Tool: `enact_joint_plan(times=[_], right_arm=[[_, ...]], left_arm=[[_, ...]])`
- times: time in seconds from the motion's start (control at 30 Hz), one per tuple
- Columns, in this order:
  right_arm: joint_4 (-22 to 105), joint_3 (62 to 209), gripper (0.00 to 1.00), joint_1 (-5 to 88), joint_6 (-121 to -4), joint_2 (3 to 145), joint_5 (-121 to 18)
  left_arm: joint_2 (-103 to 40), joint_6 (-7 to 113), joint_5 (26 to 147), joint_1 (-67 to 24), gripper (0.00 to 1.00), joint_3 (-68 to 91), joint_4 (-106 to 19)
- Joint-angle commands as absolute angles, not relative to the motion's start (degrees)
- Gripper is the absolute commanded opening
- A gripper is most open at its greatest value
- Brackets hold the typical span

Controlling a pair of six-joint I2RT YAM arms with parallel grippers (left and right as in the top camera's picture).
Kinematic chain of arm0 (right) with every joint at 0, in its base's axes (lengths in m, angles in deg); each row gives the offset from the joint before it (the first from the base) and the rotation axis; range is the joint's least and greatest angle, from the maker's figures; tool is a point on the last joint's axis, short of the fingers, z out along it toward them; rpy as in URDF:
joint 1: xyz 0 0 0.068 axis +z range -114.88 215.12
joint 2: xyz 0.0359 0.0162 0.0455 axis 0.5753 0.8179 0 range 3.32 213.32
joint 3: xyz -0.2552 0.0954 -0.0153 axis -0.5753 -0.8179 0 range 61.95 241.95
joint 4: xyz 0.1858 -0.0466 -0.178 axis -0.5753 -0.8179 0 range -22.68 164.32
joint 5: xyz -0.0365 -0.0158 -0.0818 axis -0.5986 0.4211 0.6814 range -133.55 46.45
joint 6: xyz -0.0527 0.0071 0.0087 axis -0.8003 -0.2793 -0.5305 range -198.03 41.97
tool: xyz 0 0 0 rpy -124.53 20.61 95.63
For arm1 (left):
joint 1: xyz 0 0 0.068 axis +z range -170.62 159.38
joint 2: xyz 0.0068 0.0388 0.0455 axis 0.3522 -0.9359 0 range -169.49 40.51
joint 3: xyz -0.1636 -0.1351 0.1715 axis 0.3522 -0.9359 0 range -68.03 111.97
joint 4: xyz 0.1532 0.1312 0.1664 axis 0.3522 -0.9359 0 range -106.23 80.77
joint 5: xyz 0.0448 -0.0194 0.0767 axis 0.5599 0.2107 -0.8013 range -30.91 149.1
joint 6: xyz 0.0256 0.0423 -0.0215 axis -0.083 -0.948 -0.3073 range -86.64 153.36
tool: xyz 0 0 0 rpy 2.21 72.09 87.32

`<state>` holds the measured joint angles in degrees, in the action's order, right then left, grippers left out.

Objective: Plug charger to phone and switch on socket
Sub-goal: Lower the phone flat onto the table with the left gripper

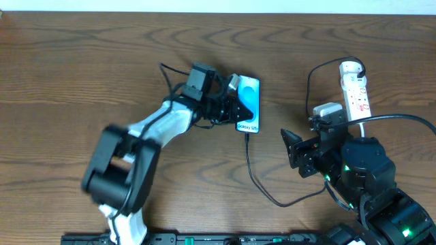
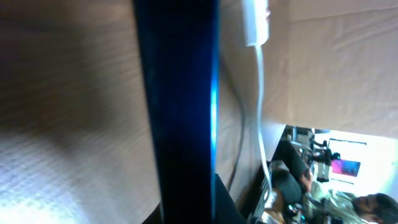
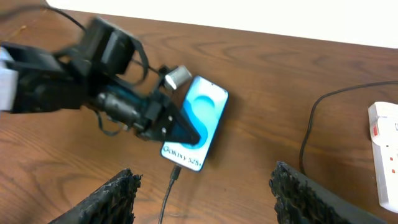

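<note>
Overhead: my left gripper (image 1: 238,109) is clamped shut on the phone (image 1: 253,95) mid-table, arm reaching in from the left, the charger (image 1: 248,160) tip at its lower end, the socket (image 1: 355,92) well apart. Left wrist: 1 dark blue band, the phone close up. Right wrist: my right gripper (image 3: 208,193) hangs spread wide, empty, with the phone ahead.

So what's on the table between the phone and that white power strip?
Mostly bare wood, plus a thin black cable looping close beside the power strip, clear of the phone. The overhead view shows it.
</note>
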<state>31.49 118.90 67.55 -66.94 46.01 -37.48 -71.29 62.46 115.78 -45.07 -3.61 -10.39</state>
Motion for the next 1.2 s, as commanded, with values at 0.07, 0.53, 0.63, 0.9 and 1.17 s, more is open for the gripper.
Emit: enact_joint_plan(times=[0.07, 0.53, 0.63, 0.9, 1.17], right_arm=[[30.9, 119.7, 0.68, 67.2, -66.0, 45.9, -34.8], [31.8, 119.7, 0.69, 67.2, -65.8, 46.0, -34.0], [31.9, 119.7, 0.7, 67.2, -65.8, 46.0, -34.0], [31.8, 119.7, 0.69, 67.2, -65.8, 46.0, -34.0], [31.9, 119.7, 0.71, 67.2, -65.6, 46.0, -34.0]], left_arm=[[-73.5, 59.9, 118.7, -45.1, 0.08, -2.0, -10.6], [-73.5, 59.9, 107.4, -45.2, 0.08, -2.3, -15.4], [-73.5, 59.9, 106.0, -45.2, 0.09, -2.3, -15.6], [-73.5, 59.9, 104.8, -45.1, 0.17, -2.3, -15.9], [-73.5, 59.9, 103.1, -45.1, 0.26, -2.3, -15.9]])
